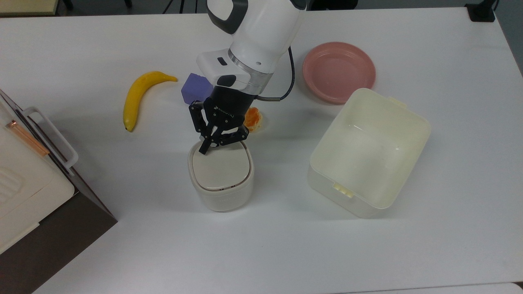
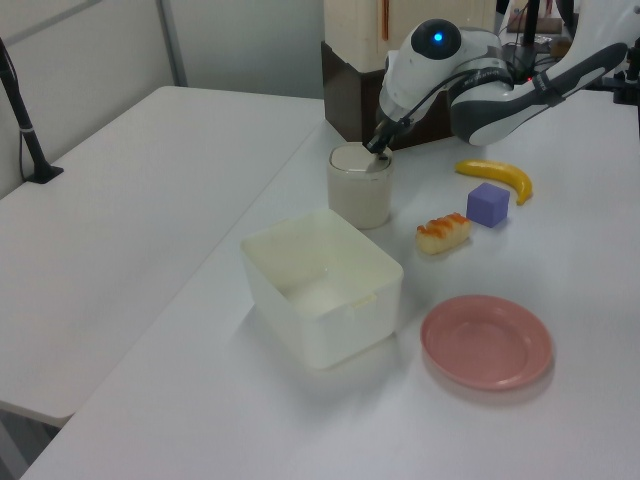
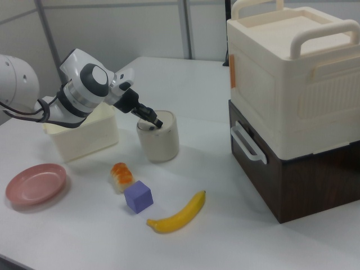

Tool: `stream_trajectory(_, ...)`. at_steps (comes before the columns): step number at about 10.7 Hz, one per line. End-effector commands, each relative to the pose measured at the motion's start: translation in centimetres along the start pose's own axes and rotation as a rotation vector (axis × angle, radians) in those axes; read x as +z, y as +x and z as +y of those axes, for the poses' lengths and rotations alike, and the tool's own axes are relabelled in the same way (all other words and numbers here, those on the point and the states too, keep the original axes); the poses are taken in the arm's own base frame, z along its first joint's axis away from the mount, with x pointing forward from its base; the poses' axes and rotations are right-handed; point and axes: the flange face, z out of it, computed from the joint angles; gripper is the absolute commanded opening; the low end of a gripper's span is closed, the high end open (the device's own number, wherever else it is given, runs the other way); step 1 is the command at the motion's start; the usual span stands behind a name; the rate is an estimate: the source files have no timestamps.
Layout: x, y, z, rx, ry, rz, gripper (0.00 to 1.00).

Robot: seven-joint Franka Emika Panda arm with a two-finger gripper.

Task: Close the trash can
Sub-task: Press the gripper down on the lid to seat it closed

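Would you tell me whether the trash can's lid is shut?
Shut: the lid lies flat on the trash can, with the gripper at its edge.

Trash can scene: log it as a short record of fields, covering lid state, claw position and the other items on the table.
trash can: upright on the table
lid: down flat on the can
claw: tip on the lid's edge nearest the arm
tub: lidless, at the can's right in the top view
plate: pink, beyond the tub
banana: at the top view's left
cube: purple, between banana and arm
orange food piece: partly behind the claw
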Motion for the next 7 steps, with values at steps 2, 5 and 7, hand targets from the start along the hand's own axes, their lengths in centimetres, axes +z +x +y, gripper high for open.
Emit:
stream_trajectory(2, 2.1, -3.7, -0.8, -0.042, -0.03, -0.051, 0.0)
stream_trajectory(5, 2.9, -4.4, -1.2, -0.06, -0.038, -0.06, 0.0)
stream_trajectory(7, 2.5, -3.5, -0.8, -0.017, -0.03, -0.051, 0.0)
